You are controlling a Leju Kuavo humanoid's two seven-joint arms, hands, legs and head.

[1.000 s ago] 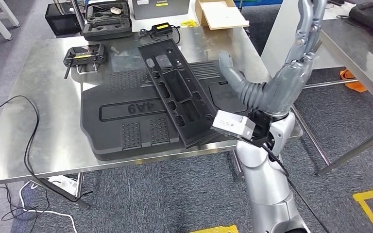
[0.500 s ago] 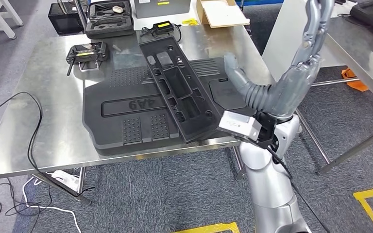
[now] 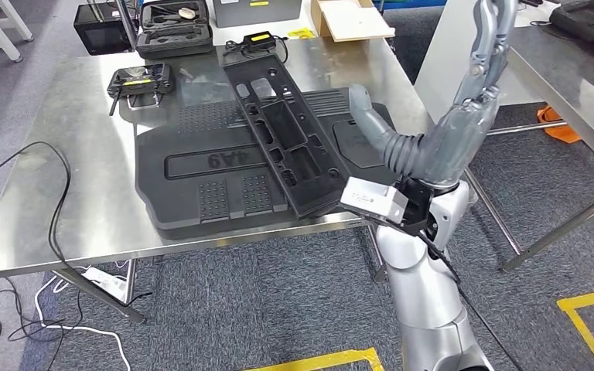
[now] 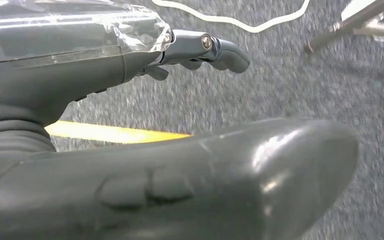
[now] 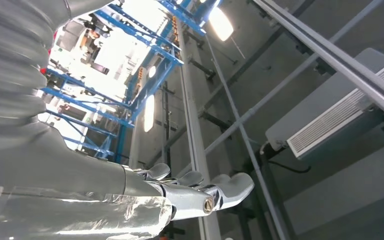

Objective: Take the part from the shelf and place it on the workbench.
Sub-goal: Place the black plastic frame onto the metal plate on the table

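– Where's the part [image 3: 285,139]?

– On the workbench [image 3: 85,201], lying slantwise across a big black mat [image 3: 216,174]. Its near end sits near the right hand's [image 3: 441,143] wrist.

– Is that hand holding it?

– No. The right hand is raised beside the bench edge, fingers [image 5: 225,187] stretched out and loose, nothing in them.

– And the left hand [image 4: 130,150]?

– It hangs over grey carpet, fingers [image 4: 215,47] extended, thumb apart, holding nothing.
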